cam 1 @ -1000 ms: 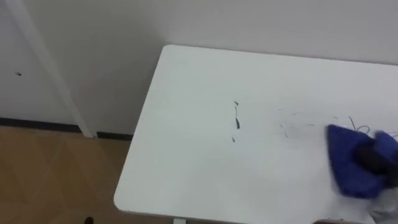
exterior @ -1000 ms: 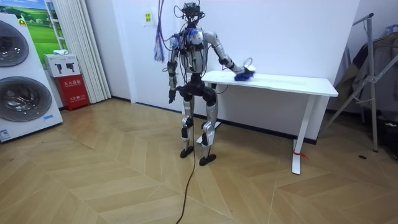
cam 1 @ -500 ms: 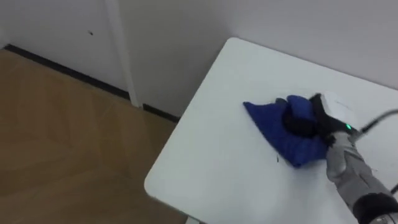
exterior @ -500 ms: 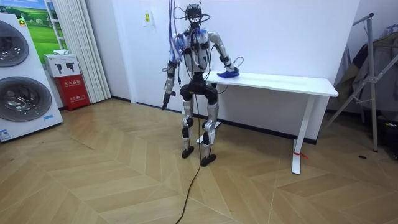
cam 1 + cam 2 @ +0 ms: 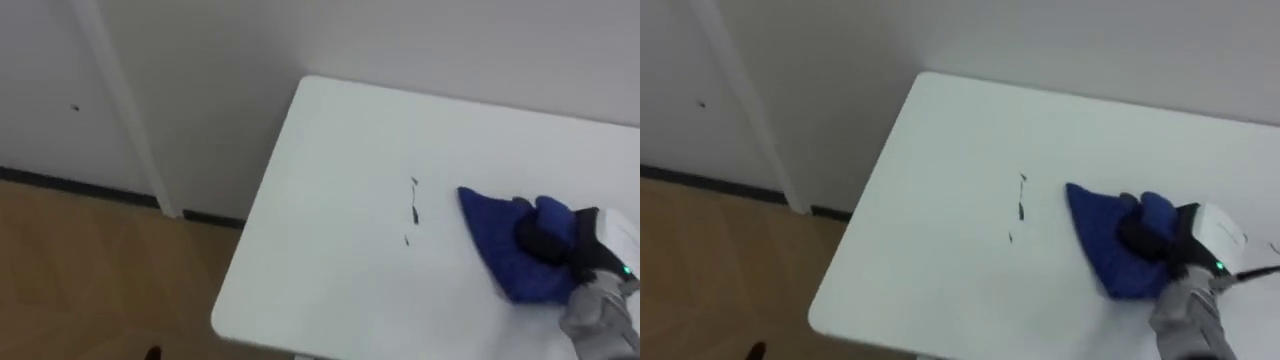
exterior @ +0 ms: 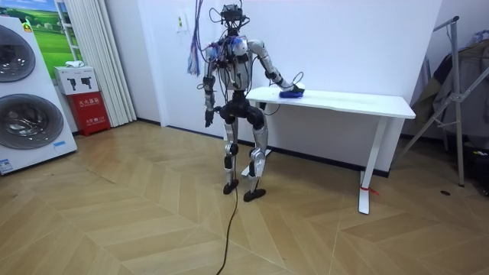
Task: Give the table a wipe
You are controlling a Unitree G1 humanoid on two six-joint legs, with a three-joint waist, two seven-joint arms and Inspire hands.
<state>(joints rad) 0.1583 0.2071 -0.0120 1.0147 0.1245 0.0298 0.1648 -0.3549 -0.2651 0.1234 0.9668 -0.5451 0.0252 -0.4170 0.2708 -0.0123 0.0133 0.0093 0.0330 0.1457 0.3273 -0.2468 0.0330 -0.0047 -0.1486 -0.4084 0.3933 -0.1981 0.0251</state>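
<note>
Soft, even indoor light
The white tabletop [image 5: 330, 150] is bright and evenly lit; the wall [image 6: 321, 130] beneath it lies in soft grey shade, and the wood floor [image 6: 114, 221] carries a mild sheen.

— What stands along the room view's left?
— Two stacked washing machines [image 6: 19, 92]. Just beside them is a red box [image 6: 90, 113] with a white unit [image 6: 75, 79] on top, and pale curtains [image 6: 95, 61] hang behind it.
— And on the right?
— A metal rack [image 6: 457, 84] hung with dark clothes.
— Underfoot?
— A herringbone wood floor [image 6: 137, 221], meeting the white wall [image 6: 359, 38] at a dark skirting board [image 5: 60, 185].
</note>
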